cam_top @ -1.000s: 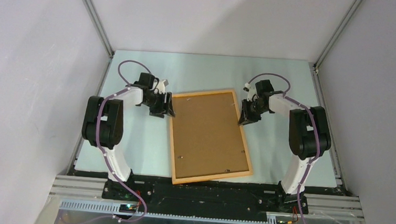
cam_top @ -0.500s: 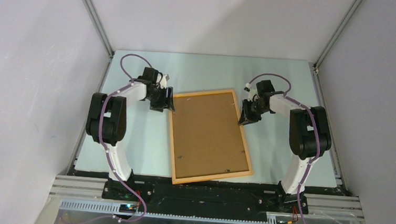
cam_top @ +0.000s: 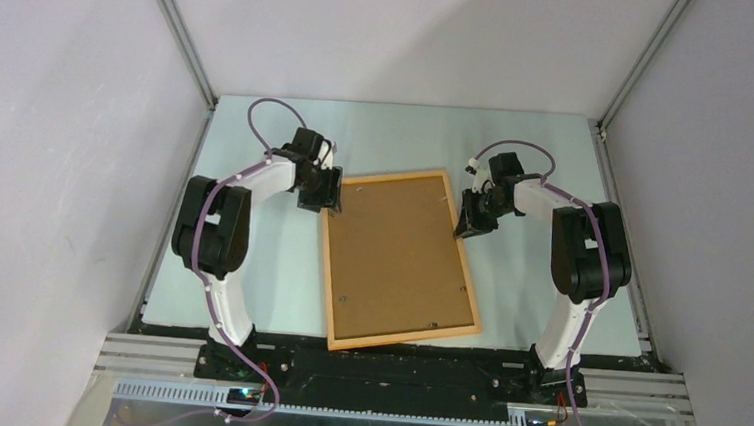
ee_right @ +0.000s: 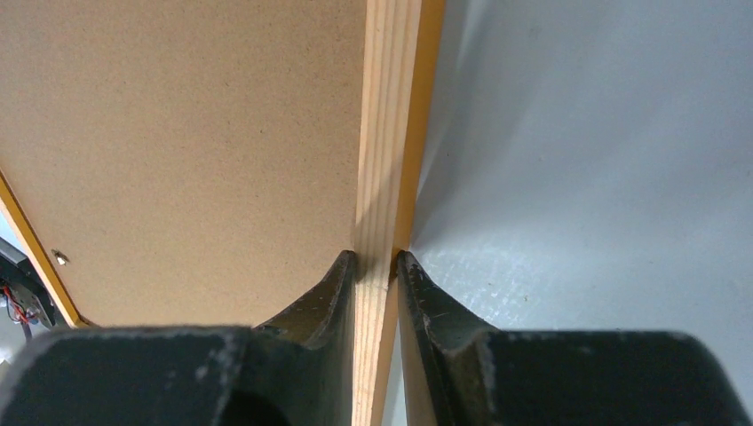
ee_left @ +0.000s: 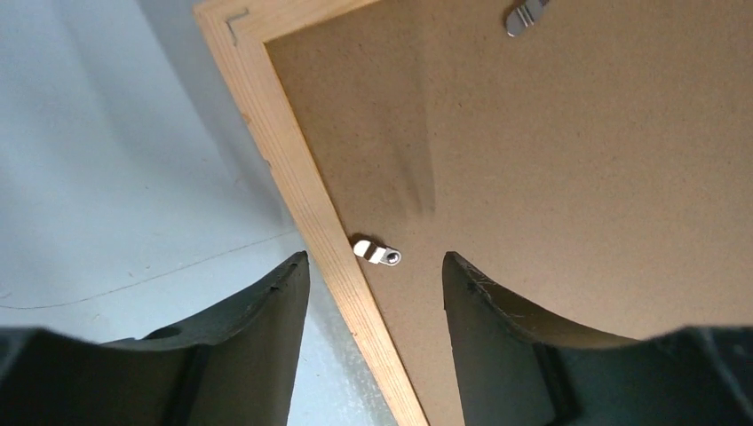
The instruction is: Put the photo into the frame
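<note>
The frame [cam_top: 328, 270] lies face down on the table, its brown backing board [cam_top: 395, 249] filling it. The photo is hidden. My left gripper [cam_top: 326, 198] hovers open over the frame's left rail near the far corner. In the left wrist view the rail [ee_left: 293, 169] runs between the fingers, with a small metal clip [ee_left: 376, 253] on the board [ee_left: 533, 151] beside it. My right gripper [cam_top: 465, 223] is shut on the frame's right rail [ee_right: 386, 133], one finger on the board side [ee_right: 195, 133] and one outside.
The pale mat [cam_top: 249, 264] covers the table, bounded by white walls with metal posts [cam_top: 177, 29] at the back corners. A second metal clip [ee_left: 526, 12] sits further along the board. Both arm bases stand at the near edge.
My left gripper has moved farther back over the frame's left rail near the far corner. The right gripper and the frame have stayed put.
</note>
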`<state>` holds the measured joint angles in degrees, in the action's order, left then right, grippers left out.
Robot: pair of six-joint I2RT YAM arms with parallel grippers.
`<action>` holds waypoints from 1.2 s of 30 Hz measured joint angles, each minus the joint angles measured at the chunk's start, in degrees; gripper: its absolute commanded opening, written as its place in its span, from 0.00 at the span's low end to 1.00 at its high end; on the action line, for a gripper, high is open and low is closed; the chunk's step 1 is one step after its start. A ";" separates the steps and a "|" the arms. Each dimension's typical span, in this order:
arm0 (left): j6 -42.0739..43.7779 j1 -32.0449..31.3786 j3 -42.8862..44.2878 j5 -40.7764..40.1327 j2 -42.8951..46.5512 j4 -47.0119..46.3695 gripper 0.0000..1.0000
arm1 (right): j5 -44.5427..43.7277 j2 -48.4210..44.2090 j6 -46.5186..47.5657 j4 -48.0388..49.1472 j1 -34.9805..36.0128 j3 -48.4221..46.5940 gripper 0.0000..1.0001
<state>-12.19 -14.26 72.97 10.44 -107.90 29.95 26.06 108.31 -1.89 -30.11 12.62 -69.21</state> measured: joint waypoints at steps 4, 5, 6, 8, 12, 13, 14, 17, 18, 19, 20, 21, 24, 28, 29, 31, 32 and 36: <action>0.02 0.15 0.92 -1.16 -0.52 0.00 0.57 | 0.00 0.00 0.09 0.00 -0.02 0.00 0.04; 0.04 0.15 1.03 -1.33 -0.68 0.00 0.57 | 0.00 0.00 0.13 0.00 -0.02 0.00 0.04; 0.02 0.15 1.09 -1.40 -0.76 0.02 0.57 | 0.00 0.00 0.15 0.00 -0.02 0.00 0.04; 0.04 0.15 1.09 -1.66 -0.92 0.04 0.56 | 0.00 0.00 0.17 0.00 -0.02 0.00 0.04; 0.02 0.15 1.66 -2.62 -1.49 0.17 0.53 | 0.02 0.00 0.20 0.00 -0.07 0.00 0.04; 0.00 0.15 1.77 -2.82 -1.68 0.13 0.52 | 0.04 0.00 0.20 0.00 -0.11 0.00 0.04; 0.00 0.15 1.77 -2.97 -1.84 0.11 0.52 | 0.07 0.00 0.22 0.00 -0.11 0.00 0.04; -0.02 0.15 1.77 -3.76 -2.32 0.17 0.49 | 0.17 0.00 0.31 0.00 -0.11 0.00 0.04; -0.02 0.15 1.77 -4.00 -2.47 0.20 0.49 | 0.20 0.00 0.35 0.00 -0.13 0.00 0.04; -0.04 0.15 1.77 -4.13 -2.62 0.17 0.49 | 0.22 0.00 0.37 0.00 -0.13 0.00 0.04; -0.17 0.17 1.77 -4.11 -2.67 0.17 0.48 | 0.28 0.00 0.39 0.00 -0.17 0.00 0.04; -0.33 0.15 1.77 -4.13 -2.67 0.17 0.48 | 0.33 0.00 0.39 0.00 -0.24 0.00 0.04; -0.44 0.15 1.77 -4.04 -2.67 0.15 0.45 | 0.37 0.00 0.39 0.00 -0.42 0.00 0.04; -0.42 0.15 1.75 -3.80 -2.67 0.04 0.44 | 0.44 0.00 0.39 -0.02 -0.50 0.00 0.04; -0.42 0.15 1.73 -3.76 -2.67 0.00 0.43 | 0.46 0.00 0.39 -0.02 -0.52 0.00 0.04; -0.42 0.15 1.51 -3.56 -2.64 -0.24 0.42 | 0.59 0.00 0.39 -0.02 -0.59 0.00 0.04; -0.37 0.15 1.18 -3.37 -2.43 -0.55 0.41 | 0.63 0.00 0.39 -0.04 -0.63 0.02 0.04; -0.31 0.20 -0.24 -2.95 -1.46 -1.51 0.37 | 0.85 0.00 0.39 -0.07 -0.79 0.13 0.05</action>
<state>-12.49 -14.06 72.73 7.49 -109.36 28.45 26.92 108.31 -1.50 -30.17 11.84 -69.08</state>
